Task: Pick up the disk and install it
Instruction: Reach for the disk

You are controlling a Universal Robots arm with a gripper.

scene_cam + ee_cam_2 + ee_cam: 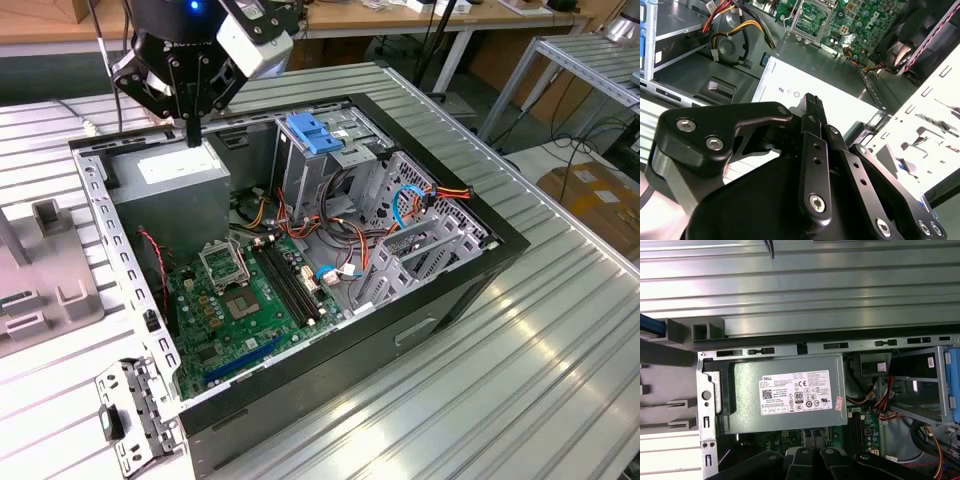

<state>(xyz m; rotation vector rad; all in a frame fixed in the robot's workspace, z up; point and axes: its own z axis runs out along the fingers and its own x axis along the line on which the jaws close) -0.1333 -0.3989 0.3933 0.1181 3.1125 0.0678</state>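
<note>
The disk is out of view. My gripper [192, 132] hangs over the back corner of the open computer case [500, 245], just above the grey power-supply box [170, 172] with its white sticker. In the second wrist view the black fingers [812, 102] come together in one narrow tip over that box [790, 82], shut, with nothing between them. The first wrist view looks straight down on the box [790, 395] and its label.
A light-blue latch piece [310, 133] tops the drive cage [330, 165]. The green motherboard [235, 305] and loose cables [415, 200] fill the case. A grey fixture [45, 275] stands at the exterior view's left. A blue strip [650, 326] shows beside the fixture; I cannot tell what it is.
</note>
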